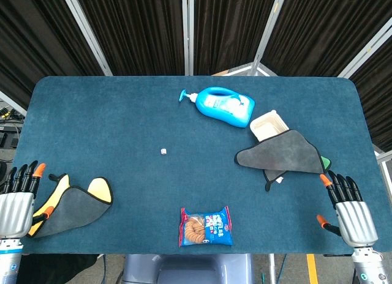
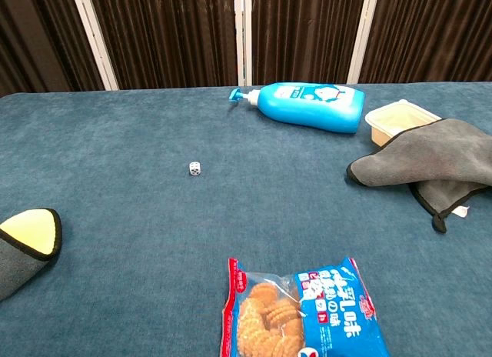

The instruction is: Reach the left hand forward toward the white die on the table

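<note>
A small white die (image 1: 163,151) lies alone on the blue table, left of the middle; the chest view shows the die (image 2: 195,168) with dark pips. My left hand (image 1: 17,197) sits at the near left corner, fingers straight and apart, holding nothing, far from the die. My right hand (image 1: 350,205) rests at the near right corner, fingers also spread and empty. Neither hand appears in the chest view.
A grey and yellow cloth (image 1: 73,204) lies beside my left hand. A blue pump bottle (image 1: 223,106) lies on its side at the back. A beige box (image 1: 268,125) sits under a grey cloth (image 1: 283,153). A cookie packet (image 1: 206,227) lies near the front edge.
</note>
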